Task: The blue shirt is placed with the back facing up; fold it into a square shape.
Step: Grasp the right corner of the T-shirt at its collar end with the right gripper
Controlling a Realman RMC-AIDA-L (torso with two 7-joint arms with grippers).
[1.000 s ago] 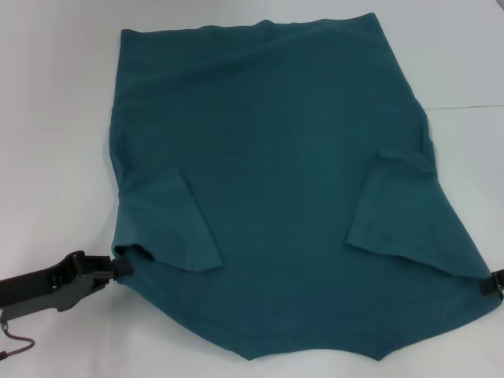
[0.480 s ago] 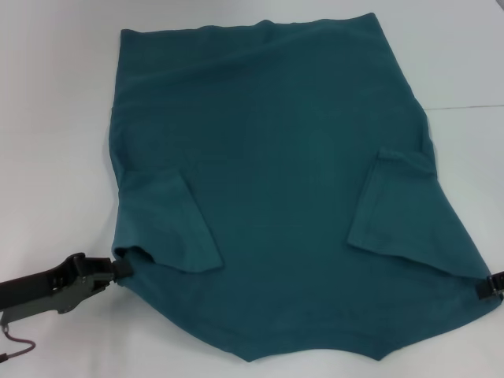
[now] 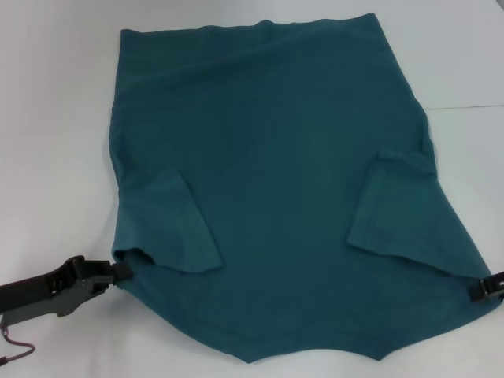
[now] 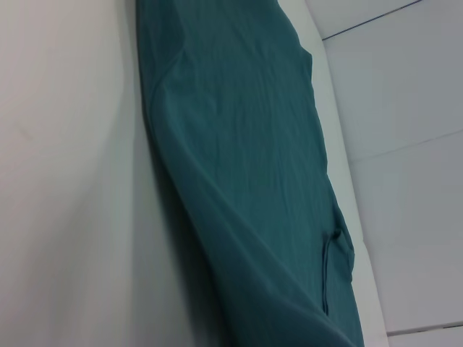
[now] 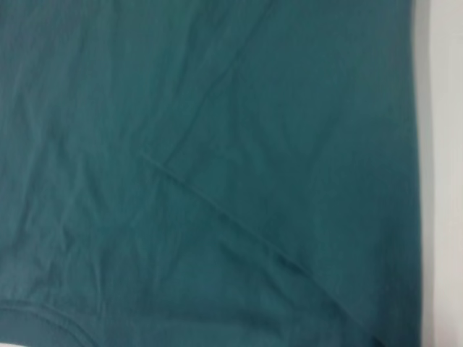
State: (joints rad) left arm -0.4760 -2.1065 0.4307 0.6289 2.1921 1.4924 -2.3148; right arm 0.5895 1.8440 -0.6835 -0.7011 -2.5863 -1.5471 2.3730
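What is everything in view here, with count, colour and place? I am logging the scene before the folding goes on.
blue shirt: one, dark teal-blue, spread flat across the middle of the table, both sleeves folded inward onto the body.
table: one, white, under the shirt, bare along both sides.
left gripper: one, dark grey, at the shirt's near left corner, touching the fabric edge beside the folded sleeve.
right gripper: one, black, at the shirt's near right corner, mostly cut off by the head view's edge.
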